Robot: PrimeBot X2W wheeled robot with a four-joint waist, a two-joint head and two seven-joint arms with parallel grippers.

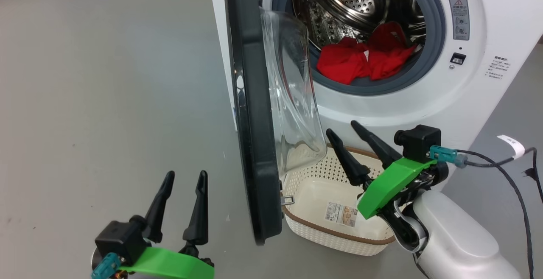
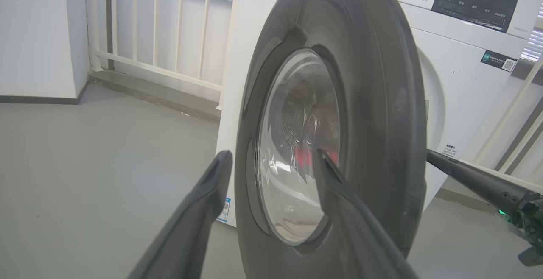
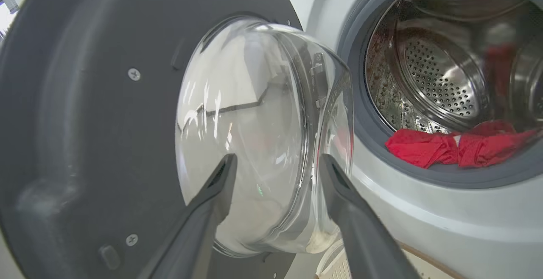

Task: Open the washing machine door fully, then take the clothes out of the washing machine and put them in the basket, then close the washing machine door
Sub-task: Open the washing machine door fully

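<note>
Left hand (image 1: 186,174): near left, fingers spread, empty, on the outer side of the washing machine door (image 1: 254,143).
Right hand (image 1: 341,127): fingers spread, empty, over the basket (image 1: 339,234), just beside the door's glass bowl; reaching in might knock it.
Clothes (image 1: 360,60): red heap at the front lip of the washing machine (image 1: 424,109); they could snag or miss the basket.

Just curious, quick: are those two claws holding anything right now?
Left gripper: open, holding nothing.
Right gripper: open, holding nothing.
</note>
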